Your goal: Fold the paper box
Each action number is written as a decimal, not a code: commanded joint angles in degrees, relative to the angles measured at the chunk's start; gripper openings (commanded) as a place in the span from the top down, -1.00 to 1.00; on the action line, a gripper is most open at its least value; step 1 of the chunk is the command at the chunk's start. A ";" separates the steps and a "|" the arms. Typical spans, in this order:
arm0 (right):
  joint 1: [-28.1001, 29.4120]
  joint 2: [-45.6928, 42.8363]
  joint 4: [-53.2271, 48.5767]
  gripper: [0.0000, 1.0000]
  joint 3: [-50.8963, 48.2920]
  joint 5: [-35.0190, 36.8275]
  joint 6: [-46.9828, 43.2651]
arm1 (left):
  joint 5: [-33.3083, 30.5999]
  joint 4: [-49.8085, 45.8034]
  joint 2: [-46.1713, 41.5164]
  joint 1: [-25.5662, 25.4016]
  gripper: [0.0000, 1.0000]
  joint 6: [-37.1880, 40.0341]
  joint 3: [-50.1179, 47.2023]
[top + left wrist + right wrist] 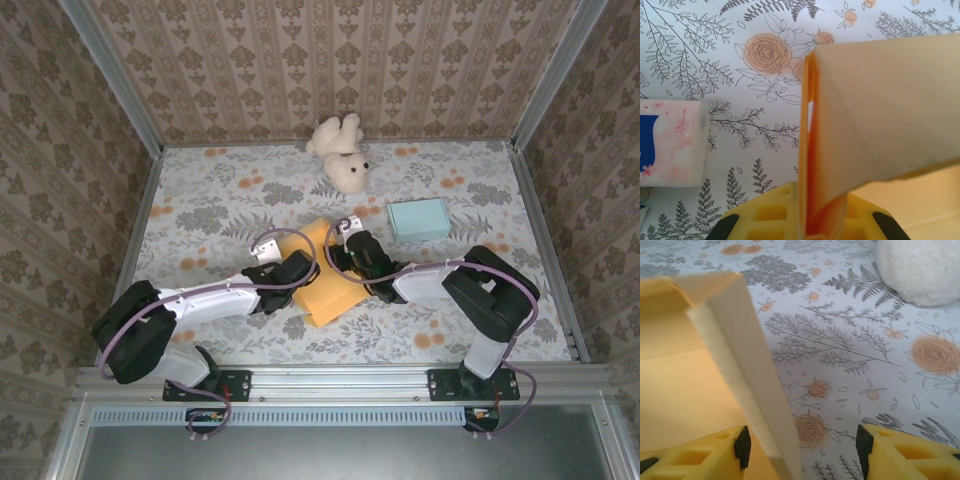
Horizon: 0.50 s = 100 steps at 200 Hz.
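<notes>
The paper box (pixel 322 285) is a yellow-orange card sheet lying partly folded at the middle of the table. My left gripper (pixel 297 270) comes at it from the left and is shut on a doubled-up side wall (pixel 812 165), which stands upright between its yellow fingers (pixel 765 212). From the right, my right gripper (pixel 352 252) stands open. Another raised pale wall of the box (pixel 747 360) runs between its jaws, close to the left pad (pixel 742 446) and well apart from the right pad (pixel 864 444). The box floor (pixel 680 390) lies to the left of that wall.
A white teddy bear (pixel 340 150) lies at the back centre, and it is near the right gripper (pixel 920 270). A light blue box (pixel 418 218) sits at the right rear. A white packet with blue and pink print (pixel 670 142) lies left of the left gripper. Patterned walls enclose the table.
</notes>
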 commanded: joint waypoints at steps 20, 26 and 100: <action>-0.07 -1.81 -1.25 -0.19 2.96 -1.01 -3.13 | -1.04 0.14 1.03 0.08 1.00 0.08 1.31; -0.11 -1.60 -1.28 -0.17 3.35 -0.19 -3.55 | -0.95 0.21 1.02 0.08 1.00 0.17 1.28; -0.14 2.89 -1.63 0.39 8.68 7.25 -6.59 | -0.77 0.30 0.87 0.08 1.00 1.31 1.31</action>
